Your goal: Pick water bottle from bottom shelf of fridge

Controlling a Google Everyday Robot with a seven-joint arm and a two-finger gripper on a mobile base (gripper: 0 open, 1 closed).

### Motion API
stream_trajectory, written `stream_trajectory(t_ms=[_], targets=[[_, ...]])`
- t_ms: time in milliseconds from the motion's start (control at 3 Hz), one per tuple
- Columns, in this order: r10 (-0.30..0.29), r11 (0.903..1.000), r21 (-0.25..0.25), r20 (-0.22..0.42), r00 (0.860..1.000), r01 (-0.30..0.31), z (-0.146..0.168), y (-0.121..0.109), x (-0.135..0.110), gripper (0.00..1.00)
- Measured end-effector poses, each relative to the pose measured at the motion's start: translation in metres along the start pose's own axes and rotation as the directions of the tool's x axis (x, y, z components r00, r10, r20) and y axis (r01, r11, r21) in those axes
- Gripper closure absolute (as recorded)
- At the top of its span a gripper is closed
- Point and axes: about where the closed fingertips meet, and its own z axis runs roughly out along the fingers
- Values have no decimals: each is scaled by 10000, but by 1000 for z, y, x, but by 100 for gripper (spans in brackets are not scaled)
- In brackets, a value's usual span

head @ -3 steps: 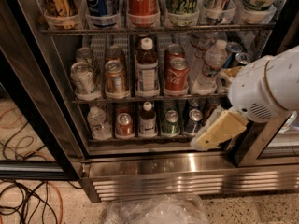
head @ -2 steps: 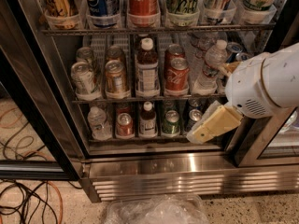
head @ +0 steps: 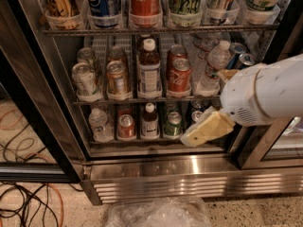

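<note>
Hand [head: 191,137] further left, at bottom shelf [head: 135,140]

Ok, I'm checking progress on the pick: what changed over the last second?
The gripper drifted slightly left along the front of the bottom shelf, toward the water bottle but well short of it. Nothing was grasped; bottle, cans and fridge stayed put.

White rounded arm [head: 272,96] (vent slots [head: 245,116]); cream tool [head: 191,138] before bottom shelf [head: 137,141].

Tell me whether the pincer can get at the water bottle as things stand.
Probably yes: the water bottle stands unblocked, front left on the bottom shelf; the pincer hangs off to its right.
</note>
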Motion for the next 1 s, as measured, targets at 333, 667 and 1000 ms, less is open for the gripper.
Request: stream_trajectory(t_ms=[333, 667, 1000], targets=[[935, 9954, -267, 604, 9938, -920, 48, 41, 8, 0], [1539, 9852, -925, 1033, 9827, -1446, 111, 91, 17, 0], [1511, 9881, -507, 1401, 9785, -1454, 119, 87, 5, 0]])
